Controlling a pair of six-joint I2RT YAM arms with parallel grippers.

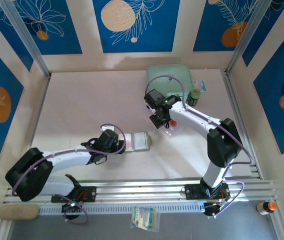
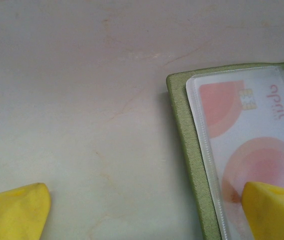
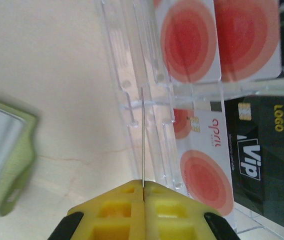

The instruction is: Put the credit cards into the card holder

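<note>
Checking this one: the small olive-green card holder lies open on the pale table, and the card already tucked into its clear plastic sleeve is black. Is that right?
Not quite. The card in the clear plastic sleeve is not black. It is pale with red round marks, as the left wrist view shows. The rest stands: the small olive-green card holder does lie open on the pale table.

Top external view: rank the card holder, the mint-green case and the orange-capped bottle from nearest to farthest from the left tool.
1. card holder: lying open mid-table, right at the left tool.
2. mint-green case: at the far side of the table, toward the right.
3. orange-capped bottle: at the near right corner, past the end of the rail.
</note>
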